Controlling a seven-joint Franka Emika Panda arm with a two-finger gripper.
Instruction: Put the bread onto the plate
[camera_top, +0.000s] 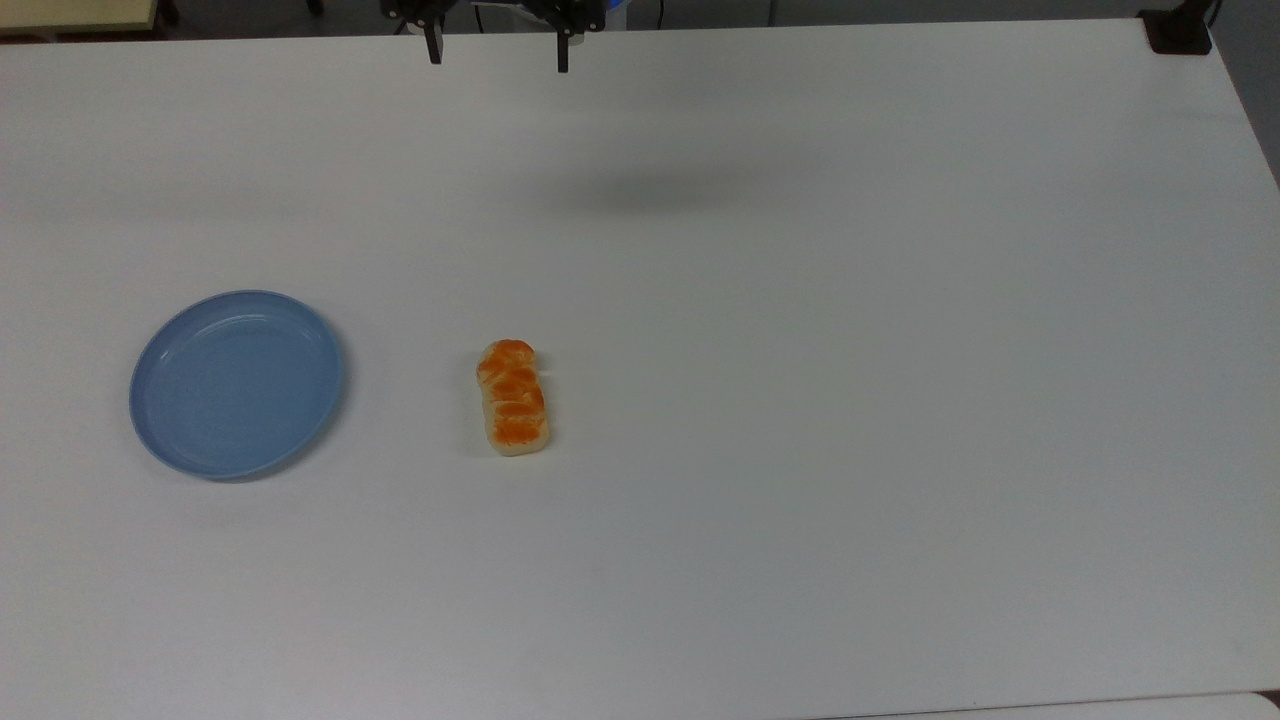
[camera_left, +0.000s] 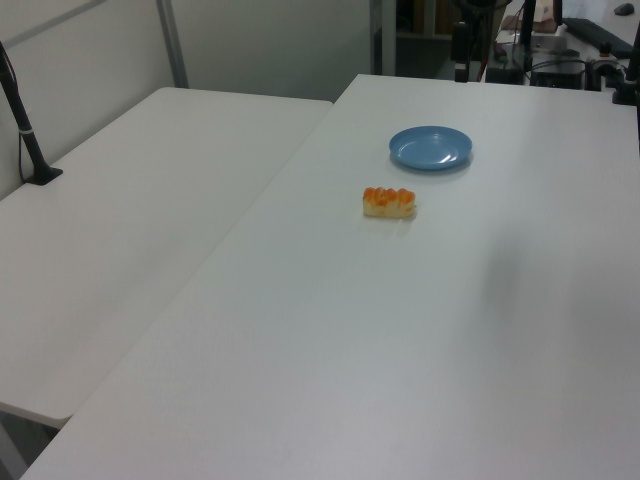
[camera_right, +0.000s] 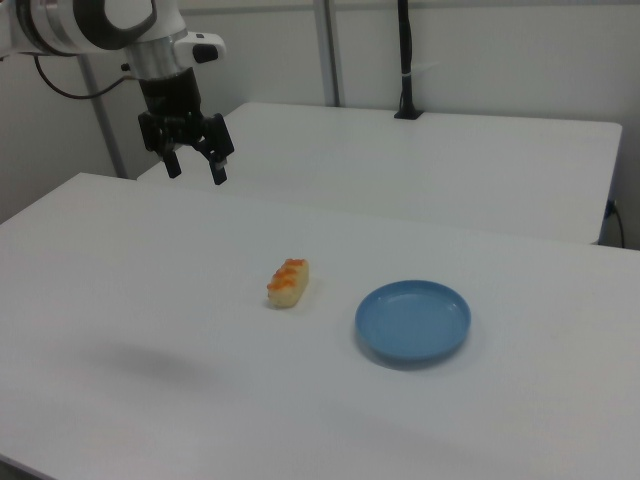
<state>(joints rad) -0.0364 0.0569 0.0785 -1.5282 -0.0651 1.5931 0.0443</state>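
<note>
Bread (camera_top: 514, 398) lies flat on the white surface (camera_top: 800, 400), orange-brown top up, off the plate. Light-blue plate (camera_top: 237, 383) sits near it, to the top view's left, apart from the bread and bare inside. Gripper (camera_right: 194, 168) hangs high above the surface, well apart from the bread, jaws spread and holding nothing, apparently pointing straight down.

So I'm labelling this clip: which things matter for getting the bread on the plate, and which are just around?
Part of the job:
bread
plate
gripper, open

Just around:
white table
second table
black post
</note>
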